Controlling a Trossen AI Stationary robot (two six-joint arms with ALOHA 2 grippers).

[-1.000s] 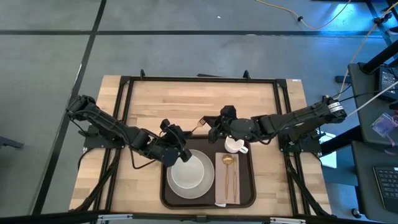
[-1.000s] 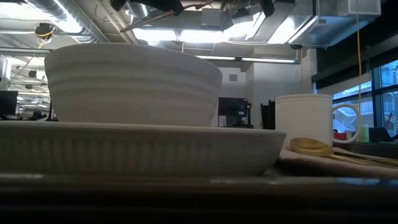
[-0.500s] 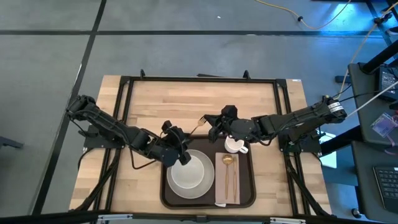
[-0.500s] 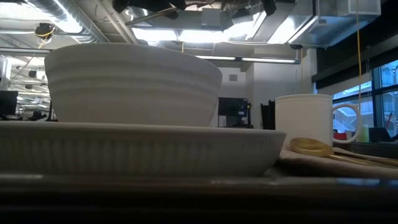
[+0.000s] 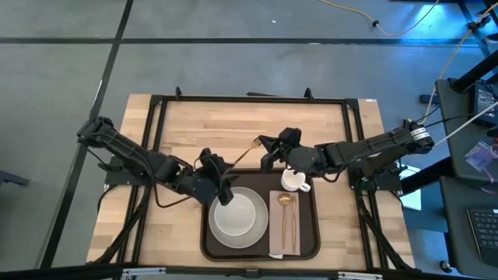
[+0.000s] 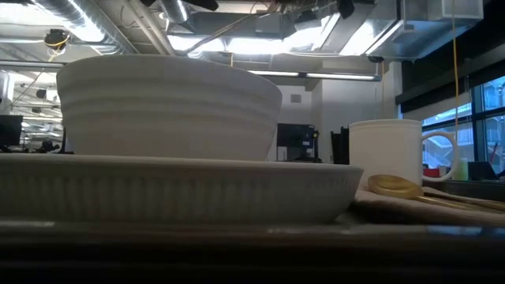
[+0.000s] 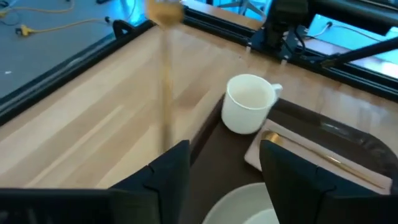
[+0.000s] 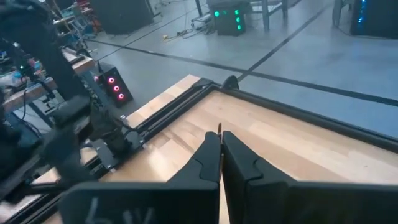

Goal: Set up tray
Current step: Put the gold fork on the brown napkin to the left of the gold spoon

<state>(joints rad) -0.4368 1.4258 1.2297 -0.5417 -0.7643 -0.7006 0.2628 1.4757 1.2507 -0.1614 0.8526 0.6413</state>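
The dark brown tray (image 5: 208,233) lies at the table's near middle. On it a white bowl (image 6: 170,106) sits in a white plate (image 5: 237,216). A white mug (image 5: 293,181) and a beige napkin (image 5: 276,233) with a gold spoon (image 5: 285,211) are to the right. A gold fork (image 5: 246,154) hangs in the air beyond the tray's far edge, with my right gripper (image 5: 265,145) shut on it. My left gripper (image 5: 224,193) stands open over the plate's far left rim, just short of the fork's handle end. My right gripper pinches the fork near its tine end (image 5: 258,144) between its two fingers, reaching in roughly level from the table's right. A thin gold tip (image 8: 219,128) sticks out past the shut fingertips. The fork is lifted clear, its handle (image 5: 236,163) slanting toward the near left.
A black frame (image 5: 249,99) runs around the wooden tabletop. Bare wood (image 5: 233,124) lies beyond the tray and to its left. The mug (image 7: 249,102) stands at the tray's far rim, right below my right arm.
My left gripper has opened and let go of the fork's handle. My right gripper, still shut on the fork, has carried it a little toward the far edge. The fork is now held by the right gripper alone.
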